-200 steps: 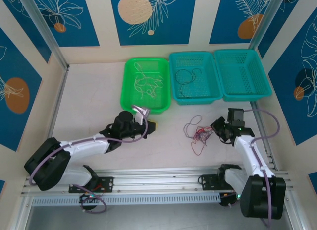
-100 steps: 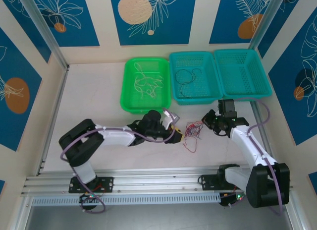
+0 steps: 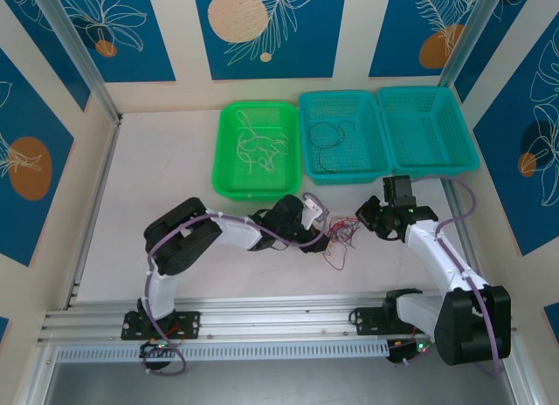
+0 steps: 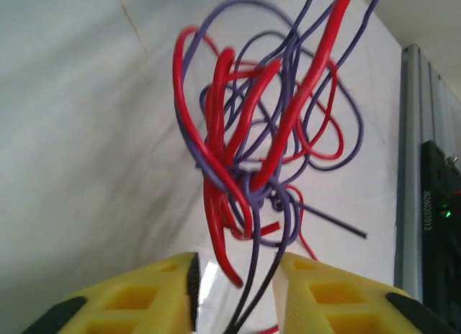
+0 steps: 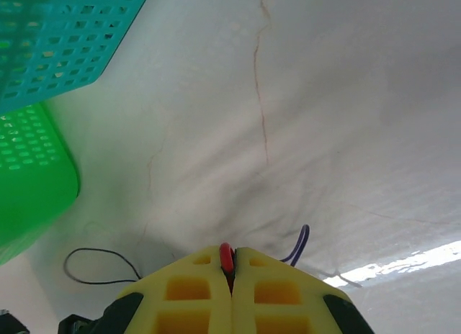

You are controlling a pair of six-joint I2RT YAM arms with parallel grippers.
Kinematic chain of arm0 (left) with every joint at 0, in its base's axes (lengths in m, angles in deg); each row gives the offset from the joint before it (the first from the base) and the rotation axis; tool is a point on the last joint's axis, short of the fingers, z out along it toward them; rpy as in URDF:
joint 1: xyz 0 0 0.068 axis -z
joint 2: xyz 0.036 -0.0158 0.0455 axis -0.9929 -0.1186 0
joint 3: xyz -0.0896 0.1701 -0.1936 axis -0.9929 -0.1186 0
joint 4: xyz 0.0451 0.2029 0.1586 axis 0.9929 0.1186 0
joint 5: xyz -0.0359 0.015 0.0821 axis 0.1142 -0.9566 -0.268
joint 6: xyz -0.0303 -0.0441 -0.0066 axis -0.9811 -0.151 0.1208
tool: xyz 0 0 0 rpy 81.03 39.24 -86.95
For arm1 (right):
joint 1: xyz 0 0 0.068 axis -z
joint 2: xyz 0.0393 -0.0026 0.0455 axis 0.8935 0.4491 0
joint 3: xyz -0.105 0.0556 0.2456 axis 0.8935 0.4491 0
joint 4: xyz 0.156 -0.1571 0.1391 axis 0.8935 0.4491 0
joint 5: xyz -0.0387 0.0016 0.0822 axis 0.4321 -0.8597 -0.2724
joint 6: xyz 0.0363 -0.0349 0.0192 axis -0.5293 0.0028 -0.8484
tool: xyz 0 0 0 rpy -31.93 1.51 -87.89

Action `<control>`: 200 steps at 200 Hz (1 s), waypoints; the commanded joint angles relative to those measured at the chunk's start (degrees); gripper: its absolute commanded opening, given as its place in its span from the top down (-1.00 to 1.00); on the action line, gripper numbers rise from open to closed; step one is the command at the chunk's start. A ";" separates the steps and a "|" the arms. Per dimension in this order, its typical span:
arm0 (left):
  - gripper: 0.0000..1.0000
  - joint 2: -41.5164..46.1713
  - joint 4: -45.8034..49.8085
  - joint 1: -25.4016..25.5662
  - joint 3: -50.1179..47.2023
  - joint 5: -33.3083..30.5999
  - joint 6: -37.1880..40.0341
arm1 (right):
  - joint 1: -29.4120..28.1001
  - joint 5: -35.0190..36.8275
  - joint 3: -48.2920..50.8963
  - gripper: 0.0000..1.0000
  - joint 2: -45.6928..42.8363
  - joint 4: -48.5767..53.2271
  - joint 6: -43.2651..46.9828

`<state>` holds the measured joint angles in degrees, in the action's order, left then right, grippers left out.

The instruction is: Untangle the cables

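Top external: thin white cables (image 3: 258,147) are lying in the green plastic basket (image 3: 229,188), thin black cables (image 3: 319,136) in the adjoining teal mesh basket (image 3: 342,176). The right gripper (image 5: 232,265) is pinching a red cable (image 5: 226,256); the left gripper (image 4: 234,276) is gaping.

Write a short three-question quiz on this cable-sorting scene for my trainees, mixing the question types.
1. True or false: the right arm's jaws are shut on a red cable.
2. Which colour are the cables lying in the green basket? A white, B red, C black.
3. Fill in: the left arm's jaws, with strands of the tangle between them, stand ____.
Key: 1 true; 2 A; 3 open.
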<state>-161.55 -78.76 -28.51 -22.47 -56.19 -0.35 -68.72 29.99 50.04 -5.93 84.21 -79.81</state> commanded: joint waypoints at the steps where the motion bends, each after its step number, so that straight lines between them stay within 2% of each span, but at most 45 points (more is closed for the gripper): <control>1: 0.64 -0.33 1.78 0.60 0.91 1.49 -0.39 | 0.13 3.81 -2.33 0.93 -0.19 3.28 -1.95; 28: 1.00 1.07 3.37 0.51 -0.95 0.66 0.89 | 3.99 8.94 -2.69 0.83 -0.73 7.03 -3.62; 66: 1.00 2.30 2.73 -0.22 -4.73 -0.86 0.03 | 12.46 11.31 -0.06 0.78 -3.58 7.53 -4.30; 79: 1.00 2.81 1.10 -0.46 -5.82 -0.91 -0.97 | 12.92 10.60 1.46 0.77 -4.34 5.30 -1.12; 86: 1.00 2.96 0.68 -0.45 -5.96 -0.65 -1.15 | 12.33 9.28 2.09 0.67 -4.29 4.41 0.09; 106: 1.00 2.27 0.45 -0.45 -5.08 -0.17 -1.22 | 7.93 4.17 3.93 0.20 -2.66 1.19 3.28; 123: 1.00 1.32 1.19 -0.47 -3.89 -0.18 -0.93 | 3.24 4.12 1.84 0.02 -1.12 3.75 6.82; 165: 1.00 0.52 1.14 -0.45 -3.16 0.20 -0.75 | -13.23 6.06 -3.70 0.00 -0.14 4.72 12.70; 200: 1.00 1.05 0.66 -0.45 -3.80 -0.35 -1.00 | -24.70 19.36 -10.85 0.10 10.04 10.48 9.23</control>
<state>-160.11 -78.26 -28.69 -27.02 -56.25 -1.22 -88.07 39.72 42.96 -1.56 89.98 -69.56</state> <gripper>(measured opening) 0.041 0.458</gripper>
